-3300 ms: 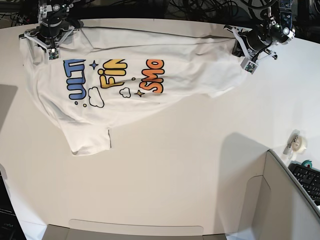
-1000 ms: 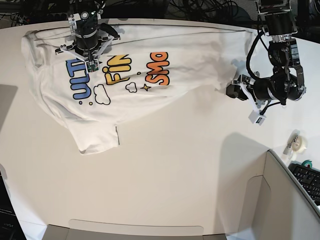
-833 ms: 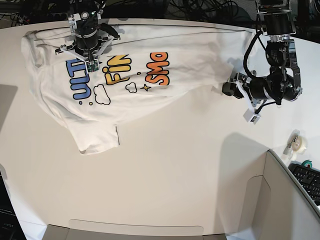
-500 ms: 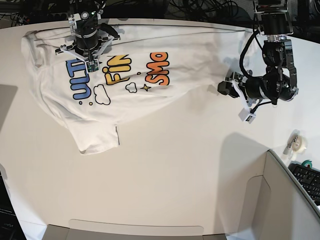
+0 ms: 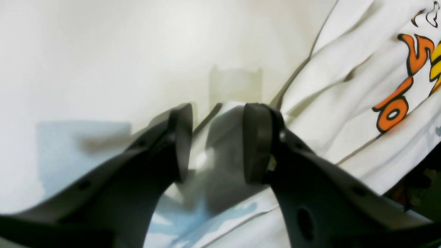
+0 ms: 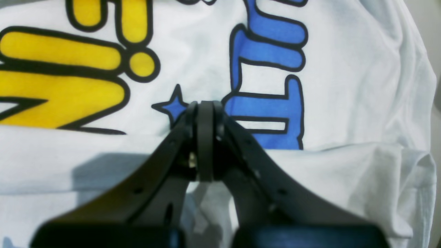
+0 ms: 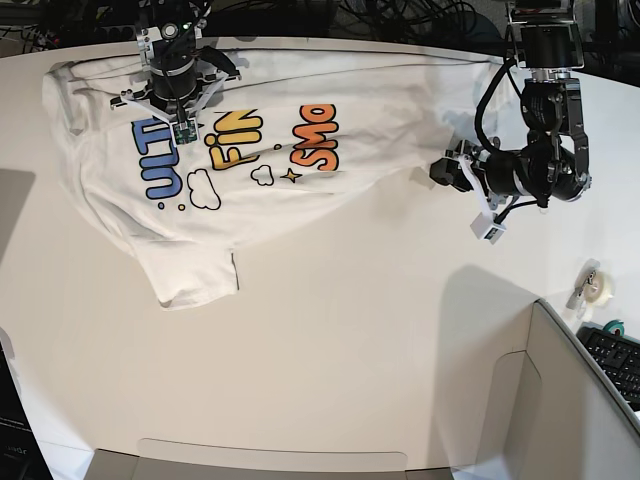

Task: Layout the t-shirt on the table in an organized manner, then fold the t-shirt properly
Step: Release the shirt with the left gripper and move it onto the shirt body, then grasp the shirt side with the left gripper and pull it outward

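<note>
Across the far half of the bench the t-shirt lies print-up and wrinkled. Left gripper sits at the shirt's hem edge, jaws narrowly apart with cloth between them. Right gripper hovers over the print by the blue lettering, jaws pressed together, nothing visibly held.

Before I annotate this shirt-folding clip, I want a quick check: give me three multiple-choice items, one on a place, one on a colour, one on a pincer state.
1. Where is the right pincer?
A. over the t-shirt print
B. over bare table
C. by the tape roll

2. What colour is the star at its tip?
A. orange
B. blue
C. yellow

3. How is the left pincer?
A. shut on cloth
B. open
C. out of view

Key: 1 A, printed lettering lies under it; 2 B, blue star; 3 B, a gap separates its fingers.
</note>
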